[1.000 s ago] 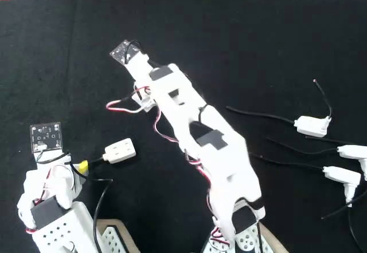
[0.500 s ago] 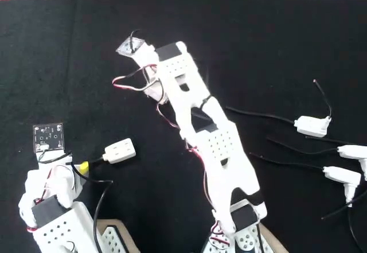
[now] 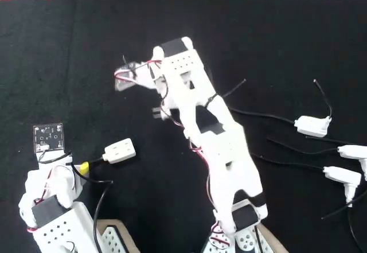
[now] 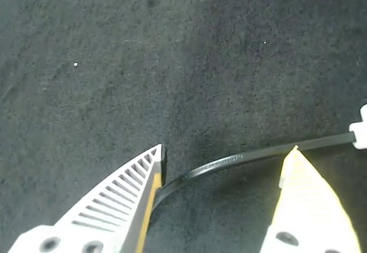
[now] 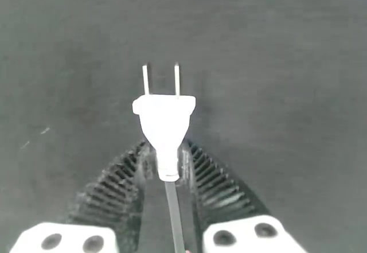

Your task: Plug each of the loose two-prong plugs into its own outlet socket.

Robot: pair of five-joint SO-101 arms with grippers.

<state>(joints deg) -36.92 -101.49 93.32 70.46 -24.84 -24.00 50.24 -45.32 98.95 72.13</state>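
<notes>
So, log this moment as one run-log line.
left gripper: open over black cable | right gripper: shut on white plug | outlet socket: apart from plug

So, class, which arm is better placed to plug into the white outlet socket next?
Right. The right gripper is shut on a white plastic two-prong plug, prongs free ahead. The left gripper is open, straddling only a black cable.

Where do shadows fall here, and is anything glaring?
Left wrist view: a faint darker band crosses the black cloth beyond the cable. Right wrist view: the white plug in the claw is evenly lit, no glare. High view: no clear shadows.
</notes>
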